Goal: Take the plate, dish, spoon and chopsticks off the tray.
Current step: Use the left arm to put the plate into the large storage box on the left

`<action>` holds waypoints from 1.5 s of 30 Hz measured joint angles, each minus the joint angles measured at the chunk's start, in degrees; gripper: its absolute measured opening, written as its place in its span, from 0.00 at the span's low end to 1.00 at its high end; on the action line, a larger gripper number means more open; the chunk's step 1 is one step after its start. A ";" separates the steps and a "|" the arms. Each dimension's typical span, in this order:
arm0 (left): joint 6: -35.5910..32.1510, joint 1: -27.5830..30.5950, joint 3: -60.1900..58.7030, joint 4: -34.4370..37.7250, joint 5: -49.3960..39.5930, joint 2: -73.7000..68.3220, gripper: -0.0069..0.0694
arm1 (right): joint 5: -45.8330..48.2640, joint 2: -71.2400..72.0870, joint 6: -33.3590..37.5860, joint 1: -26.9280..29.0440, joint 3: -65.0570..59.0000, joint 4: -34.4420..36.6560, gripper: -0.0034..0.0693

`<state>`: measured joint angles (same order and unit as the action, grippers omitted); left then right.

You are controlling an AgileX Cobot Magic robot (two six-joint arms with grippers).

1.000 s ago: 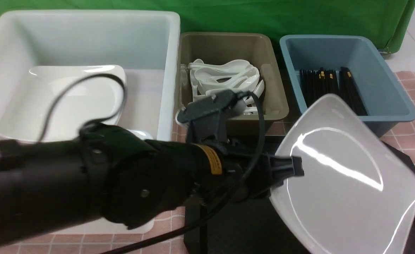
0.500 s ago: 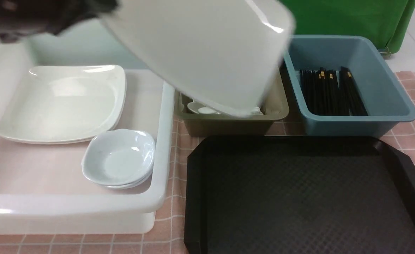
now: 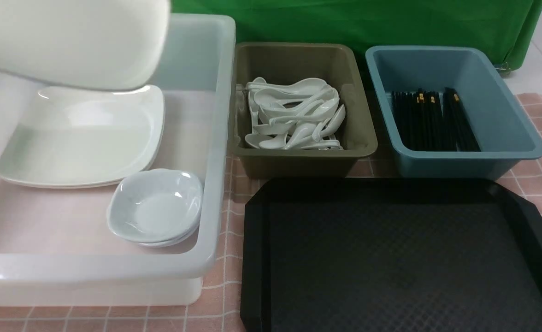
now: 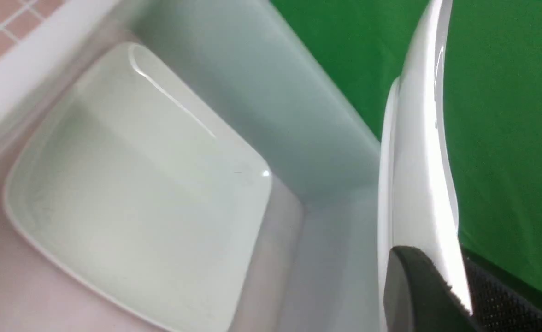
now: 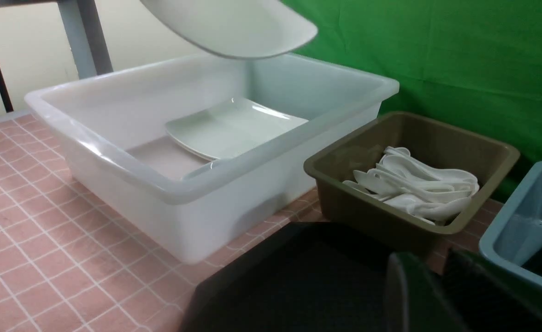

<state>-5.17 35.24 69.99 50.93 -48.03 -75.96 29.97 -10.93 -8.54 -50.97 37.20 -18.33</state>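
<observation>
Left fingers (image 4: 411, 290) pinch the tilted plate (image 3: 68, 41) by its rim above the tub (image 3: 216, 138); right fingers (image 5: 409, 295) unclear

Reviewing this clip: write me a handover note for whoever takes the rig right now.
Left pincer: shut on the rim of the plate, which is in the air over the white tub, above the stacked plates inside.
Right pincer: near the tray, holding nothing; open or shut unclear.
Tray bare.
Done: dish in white tub, spoons in olive tub, chopsticks in blue tub.
Left: lower the plate onto the stack, release.
</observation>
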 joint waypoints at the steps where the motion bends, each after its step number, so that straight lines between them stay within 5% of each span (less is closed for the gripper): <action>1: -0.31 0.29 0.00 -0.09 0.01 -0.86 0.12 | 0.05 0.00 0.00 0.00 0.00 0.00 0.28; 22: -1.87 -7.25 0.00 -4.30 15.15 -18.55 0.12 | 6.85 0.00 0.84 0.00 0.00 -1.11 0.30; 38: -2.56 -8.08 0.66 -4.58 16.10 -26.04 0.12 | 8.10 0.00 1.26 0.00 0.00 -1.23 0.32; 45: -2.74 -8.40 0.59 -8.04 15.71 -27.08 0.25 | 8.20 0.00 -0.13 0.00 0.00 -1.23 0.32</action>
<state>-7.91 26.84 70.59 42.90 -32.32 -103.04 38.17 -10.93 -8.68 -50.97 37.20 -19.56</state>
